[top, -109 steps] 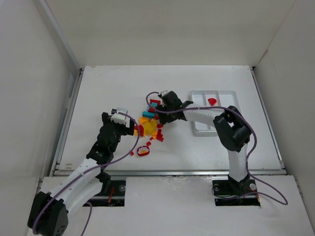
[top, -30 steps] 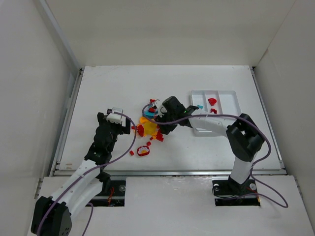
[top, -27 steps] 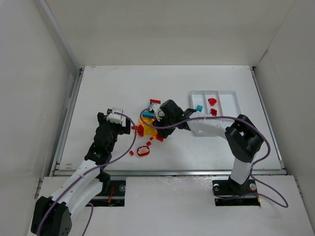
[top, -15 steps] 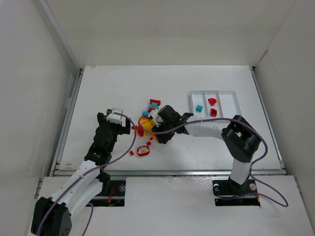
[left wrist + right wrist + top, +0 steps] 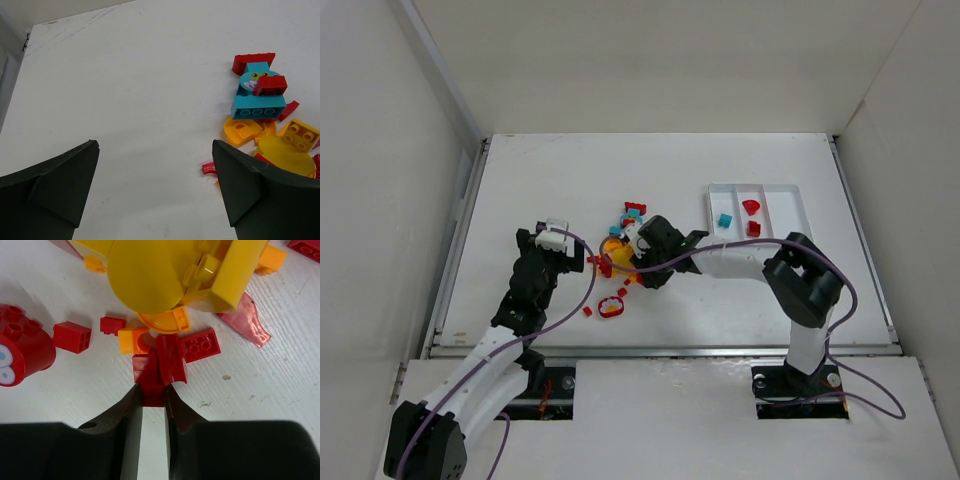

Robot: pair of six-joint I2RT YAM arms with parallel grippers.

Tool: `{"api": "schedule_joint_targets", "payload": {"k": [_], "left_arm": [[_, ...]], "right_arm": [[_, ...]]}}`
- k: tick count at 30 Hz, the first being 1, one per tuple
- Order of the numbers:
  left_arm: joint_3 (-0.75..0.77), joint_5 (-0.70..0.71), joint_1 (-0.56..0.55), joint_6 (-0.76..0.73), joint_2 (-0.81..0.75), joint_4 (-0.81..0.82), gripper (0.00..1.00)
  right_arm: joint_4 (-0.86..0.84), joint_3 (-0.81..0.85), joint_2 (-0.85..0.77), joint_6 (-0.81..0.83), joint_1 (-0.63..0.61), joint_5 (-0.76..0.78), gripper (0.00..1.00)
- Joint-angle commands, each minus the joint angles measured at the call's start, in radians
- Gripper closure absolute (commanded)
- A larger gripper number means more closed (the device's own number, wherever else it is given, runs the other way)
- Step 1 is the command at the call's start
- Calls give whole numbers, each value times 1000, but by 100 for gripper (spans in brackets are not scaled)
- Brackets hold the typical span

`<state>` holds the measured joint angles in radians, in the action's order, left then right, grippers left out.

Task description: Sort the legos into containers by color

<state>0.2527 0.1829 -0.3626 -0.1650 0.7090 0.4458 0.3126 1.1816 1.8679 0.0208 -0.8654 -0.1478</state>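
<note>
The legos lie in a loose pile at mid-table: red, orange, yellow and teal pieces. In the right wrist view my right gripper is shut on a small red brick at the pile's near edge, below a big yellow piece and an orange piece. From above, the right gripper sits low in the pile. My left gripper is open and empty over bare table, left of a teal brick. The white tray holds a teal piece and two red pieces.
A red round brick with a white face and small red cubes lie left of the right fingers. A red ring piece lies apart near the front edge. White walls enclose the table on three sides.
The right gripper left a teal piece in the tray, swung back left to the pile, lowered and closed on a red brick. The left arm has barely moved.
</note>
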Motion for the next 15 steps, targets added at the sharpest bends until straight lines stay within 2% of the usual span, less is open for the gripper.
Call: {"api": "schedule_joint_targets", "payload": {"k": [1,8,11,15], "left_arm": [[-7,-22,5,-5,-17,56,5],[-7,-22,5,-14,-17,56,6],[-7,-31,5,-14,-17,56,6],[-7,-31,5,-14,-17,56,6]], "right_arm": [[-20,12,-27,-9,-6,30,100],[-10,-85,-234,-9,15,109,100],[-20,-131,-332,-59,97,136,100],[-29,-169,-401,-191,320,171,100]]}}
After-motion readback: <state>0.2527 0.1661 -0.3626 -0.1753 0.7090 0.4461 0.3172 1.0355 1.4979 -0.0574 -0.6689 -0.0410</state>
